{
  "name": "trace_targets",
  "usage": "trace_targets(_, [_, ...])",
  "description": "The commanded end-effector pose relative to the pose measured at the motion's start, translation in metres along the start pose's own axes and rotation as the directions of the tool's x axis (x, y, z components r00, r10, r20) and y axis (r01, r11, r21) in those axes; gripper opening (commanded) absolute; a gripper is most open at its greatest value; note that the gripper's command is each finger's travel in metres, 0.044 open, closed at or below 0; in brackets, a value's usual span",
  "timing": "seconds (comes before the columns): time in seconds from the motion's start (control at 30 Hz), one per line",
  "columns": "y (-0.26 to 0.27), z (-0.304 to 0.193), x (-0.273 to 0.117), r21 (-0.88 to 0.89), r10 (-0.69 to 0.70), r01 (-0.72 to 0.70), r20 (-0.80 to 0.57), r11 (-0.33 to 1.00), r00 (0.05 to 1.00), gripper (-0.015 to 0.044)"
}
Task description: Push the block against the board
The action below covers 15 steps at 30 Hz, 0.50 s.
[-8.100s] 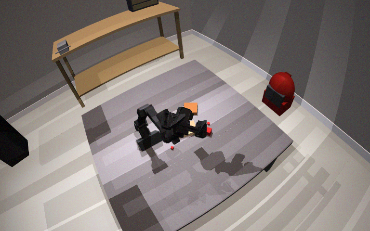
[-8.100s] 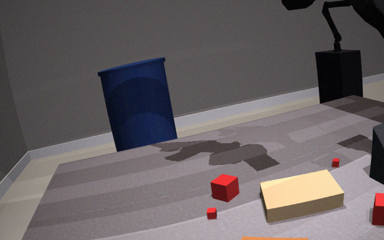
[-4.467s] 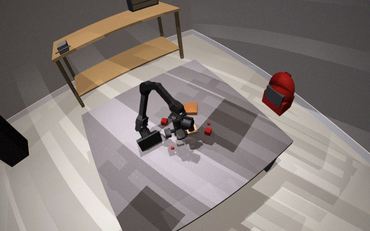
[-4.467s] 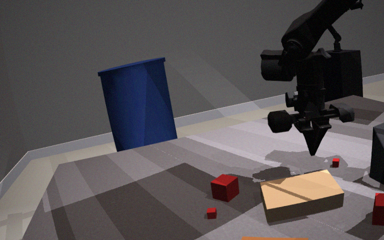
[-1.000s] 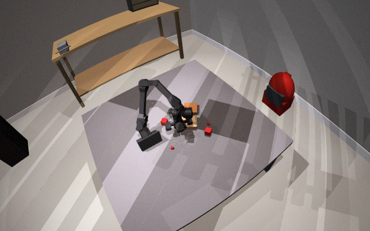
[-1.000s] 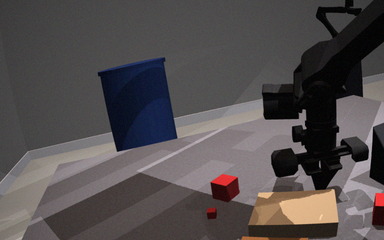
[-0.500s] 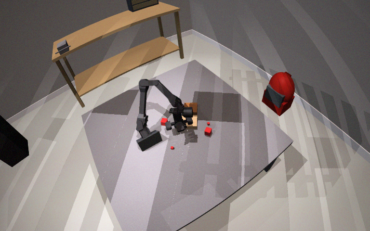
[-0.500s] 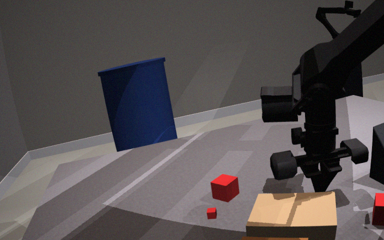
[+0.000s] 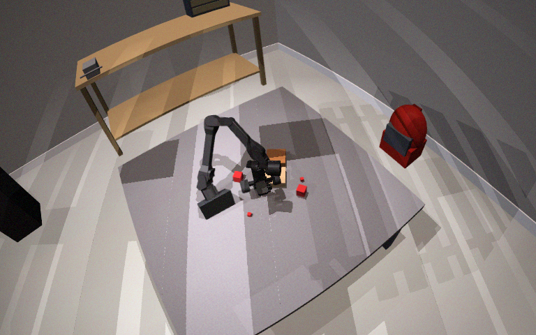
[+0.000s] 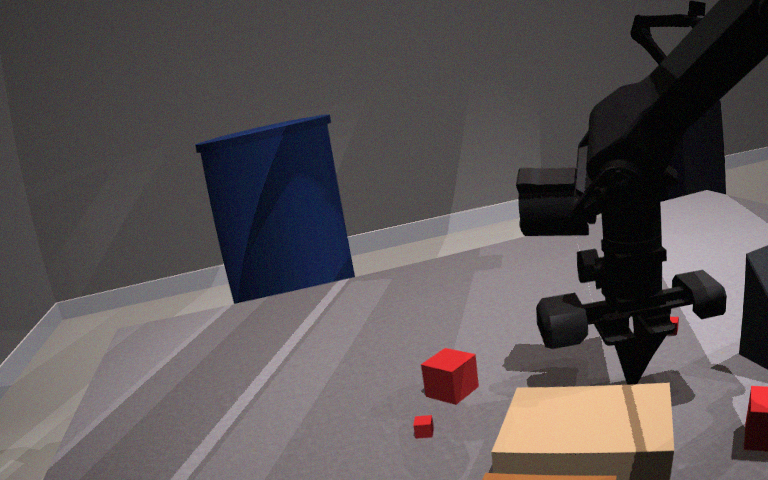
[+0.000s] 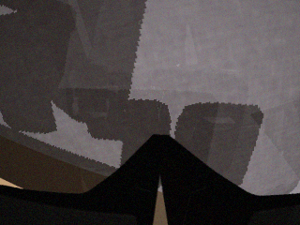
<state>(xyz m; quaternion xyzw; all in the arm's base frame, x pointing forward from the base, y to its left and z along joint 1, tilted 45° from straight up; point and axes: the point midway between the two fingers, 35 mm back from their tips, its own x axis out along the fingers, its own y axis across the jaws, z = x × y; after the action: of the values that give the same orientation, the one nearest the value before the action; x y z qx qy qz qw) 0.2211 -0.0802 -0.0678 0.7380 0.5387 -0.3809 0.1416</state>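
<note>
The orange square block [image 9: 278, 153] [image 10: 549, 477] lies by one long side of the tan board [image 9: 283, 174] [image 10: 583, 418] [image 11: 42, 164]. It is cut off by the bottom of the exterior view, and whether the two touch is hidden. My gripper [image 9: 262, 190] [image 10: 632, 378] [image 11: 160, 142] is shut and empty, pointing down. Its tips are low at the board's other long side, opposite the block. I cannot tell whether they touch the board. The arm hides the board's left part in the top view.
Large red cubes [image 9: 237, 176] [image 9: 301, 190] [image 10: 450, 376] [image 10: 757, 418] stand to either side of the board. Small red cubes [image 9: 301, 179] [image 9: 249, 214] [image 10: 423, 426] lie on the grey table [image 9: 213, 276]. The arm's base [image 9: 216, 204] stands left of the gripper in the top view.
</note>
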Motion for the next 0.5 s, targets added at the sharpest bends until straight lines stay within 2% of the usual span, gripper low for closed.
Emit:
trace_targets(0.0, [0.001, 0.008, 0.0, -0.006, 0.001, -0.001, 0.006, 1.0, 1.0, 0.0])
trace_targets(0.37, [-0.001, 0.018, 0.0, -0.001, -0.001, 0.001, -0.003, 1.0, 1.0, 0.0])
trace_targets(0.47, [0.0, 0.019, -0.022, -0.005, 0.003, -0.003, 0.005, 1.0, 1.0, 0.0])
